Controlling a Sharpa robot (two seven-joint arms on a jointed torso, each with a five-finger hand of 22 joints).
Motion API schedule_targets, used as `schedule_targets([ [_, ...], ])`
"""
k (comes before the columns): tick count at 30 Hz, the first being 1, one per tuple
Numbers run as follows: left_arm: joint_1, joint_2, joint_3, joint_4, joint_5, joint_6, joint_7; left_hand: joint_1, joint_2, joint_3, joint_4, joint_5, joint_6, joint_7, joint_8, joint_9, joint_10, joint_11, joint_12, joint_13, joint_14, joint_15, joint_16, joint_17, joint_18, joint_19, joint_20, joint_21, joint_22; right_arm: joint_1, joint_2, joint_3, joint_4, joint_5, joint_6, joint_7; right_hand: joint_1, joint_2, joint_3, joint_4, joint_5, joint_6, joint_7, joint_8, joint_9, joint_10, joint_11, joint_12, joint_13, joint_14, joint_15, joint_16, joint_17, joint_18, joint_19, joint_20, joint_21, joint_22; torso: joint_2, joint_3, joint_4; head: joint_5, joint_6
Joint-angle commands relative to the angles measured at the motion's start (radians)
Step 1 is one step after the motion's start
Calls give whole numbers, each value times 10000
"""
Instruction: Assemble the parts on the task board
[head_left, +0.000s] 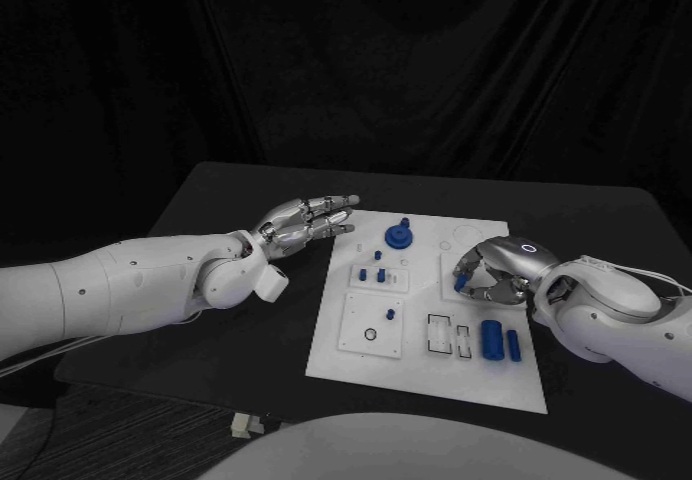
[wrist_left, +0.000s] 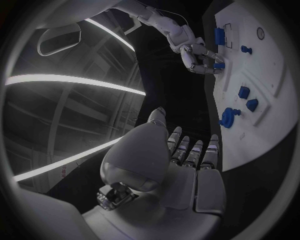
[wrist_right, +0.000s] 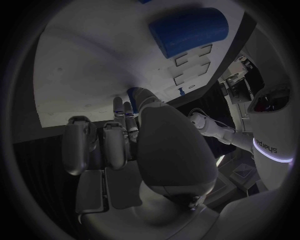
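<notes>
The white task board (head_left: 418, 350) lies in the middle of the black table. On it are a round blue knob part (head_left: 398, 236), small blue pegs (head_left: 378, 275) and two blue cylinders (head_left: 500, 340). My right hand (head_left: 493, 272) is curled over the board's right side and pinches a small blue part (head_left: 460, 282) at its fingertips; the left wrist view shows this part (wrist_left: 218, 65) in that hand (wrist_left: 199, 56). In the right wrist view the blue part (wrist_right: 133, 92) peeks out by my thumb, a large cylinder (wrist_right: 187, 30) beyond. My left hand (head_left: 306, 225) hovers at the board's far left corner, fingers apart, empty.
Rectangular recesses (head_left: 449, 335) and a small ring (head_left: 371, 334) mark the board's near half. Bare black table (head_left: 216, 200) lies left of the board and behind it. Small pale items (head_left: 245, 424) sit at the table's near edge.
</notes>
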Motion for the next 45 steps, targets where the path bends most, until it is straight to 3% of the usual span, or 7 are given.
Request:
schedule_targets([
  [1, -11, 6, 10, 26, 77, -41, 237, 71, 1, -37, 6, 23, 11, -46, 51, 10, 38, -5, 20, 3, -15, -68, -33, -11, 4, -74, 7, -51, -27, -28, 31, 5, -26, 6, 177, 158, 124, 1, 67, 0, 59, 66, 32, 65, 18, 13, -3, 59, 12, 408, 46, -57, -78, 155, 99, 75, -83, 1901, 0, 0, 1, 13, -2],
  [14, -18, 16, 9, 13, 77, 12, 189, 74, 4, -36, 7, 24, 17, -34, 57, 10, 34, -13, 20, 2, -8, -67, -27, -8, 5, -51, 5, -39, 12, -31, 52, 5, 25, 131, 113, 336, 181, -39, 276, -24, -143, 292, 57, 268, 154, 97, 19, 221, 33, 382, 74, -106, -172, 167, 67, 101, -150, 1882, -1, -1, -3, 26, -2],
  [20, -24, 29, 9, -5, 77, 55, 133, 89, 31, -27, 16, 33, 104, 94, 106, 22, 27, -77, 26, 3, -5, -64, -22, -6, 25, -30, 17, -29, 26, -31, 16, 6, 100, 157, -86, 432, 510, 58, 586, -264, -162, 801, -89, 690, 441, 485, -136, 466, 69, 393, -52, -118, -186, 177, 61, 20, -176, 1876, -2, 1, -4, 42, -2],
  [23, -28, 35, 9, -11, 77, 73, 110, 95, 34, -27, 18, 32, 141, 145, 128, 27, 18, -99, 12, 0, -6, -64, -21, -5, 32, -26, 19, -28, 23, -30, -24, 6, 163, 165, -195, 467, 705, 111, 1050, -424, -823, 917, -147, 868, 638, 683, -216, 516, 26, 390, -132, -154, -236, 180, 51, -70, -212, 1869, -1, 2, -3, 64, -2],
  [34, -40, 47, 9, -43, 77, 111, 20, 97, 37, -26, 19, 32, 127, 154, 126, 25, 10, -99, -3, -3, -7, -63, -22, -6, 35, -13, 22, -21, 37, 5, -242, 8, 455, 203, -578, 550, 673, -22, 1544, -544, -1137, 1046, -206, 1012, 834, 947, -302, 557, -12, 408, -193, -149, -199, 182, 53, -128, -228, 1869, -5, 1, -2, 99, -2],
  [45, -48, 54, 9, -69, 77, 156, -115, 97, 58, -20, 30, 36, 105, 169, 125, 21, -20, -92, -44, -10, -11, -45, -23, -6, 38, -5, 32, -18, 36, 323, -465, 9, 794, 638, -626, 437, 590, -43, 1692, -541, -1257, 1123, -236, 1053, 892, 1047, -334, 540, -35, 397, -218, -184, -267, 192, 35, -150, -280, 1855, -1, 0, 0, 136, -2],
])
